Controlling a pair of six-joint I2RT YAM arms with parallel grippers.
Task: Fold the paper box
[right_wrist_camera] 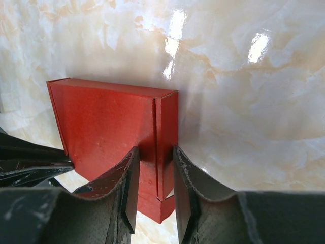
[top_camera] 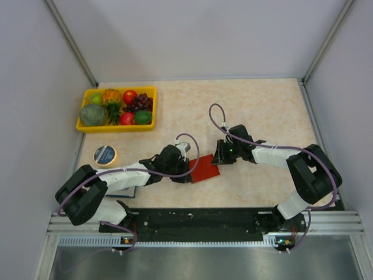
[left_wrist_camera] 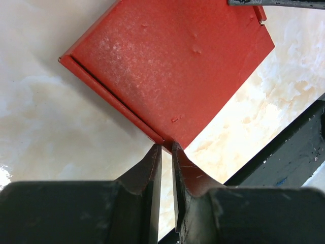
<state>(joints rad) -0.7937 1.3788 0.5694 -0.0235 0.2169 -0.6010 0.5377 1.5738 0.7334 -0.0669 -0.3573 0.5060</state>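
Red card creases best when one side is anchored and the other does the bending. The step in hand, as I judge it, is turning up a side flap (right_wrist_camera: 166, 137) of the box (left_wrist_camera: 172, 66) against a held panel.

The left gripper (left_wrist_camera: 166, 152) is clenched on a corner of the box, its fingertips almost together with the card's point nipped between them. It should hold firm and low so the panel neither lifts nor slides. The right gripper (right_wrist_camera: 156, 175) straddles the narrow flap on the side nearest it, jaws partly apart, one finger either side. Whether they press on the flap I cannot tell. It would do well to close squarely along the score line and then roll the flap over rather than pull, since thin card may tear or buckle.

The box lies on the table (right_wrist_camera: 244, 76) between the two grippers, near the front middle and well apart from the tray (top_camera: 116, 126). It is a flat, bright red sheet, matt and faintly scuffed. It has a few small dents, a doubled rim along one edge and a small notch at a corner.
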